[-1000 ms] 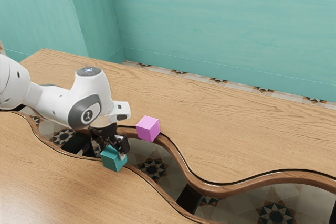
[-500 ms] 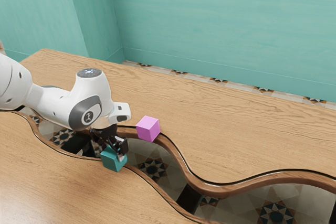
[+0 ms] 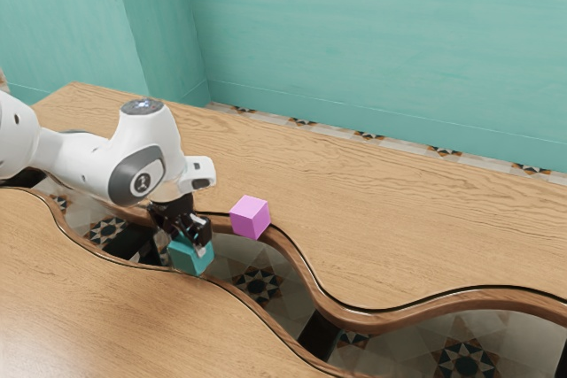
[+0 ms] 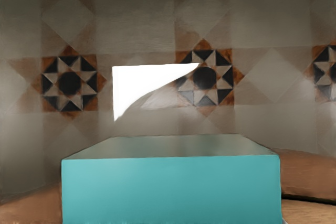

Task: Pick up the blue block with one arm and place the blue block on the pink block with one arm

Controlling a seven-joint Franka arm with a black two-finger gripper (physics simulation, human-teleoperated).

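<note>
From the exterior view's left the white arm reaches down, its gripper clamped on the blue block from two sides, at the curved gap in the wooden table; just right, apart, the pink block sits on the gap's far rim

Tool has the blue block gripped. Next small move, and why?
Probably raise straight up first: the tool is shut on the blue block, which looks no higher than the pink block beside it, so carrying across now risks a bump.
</note>
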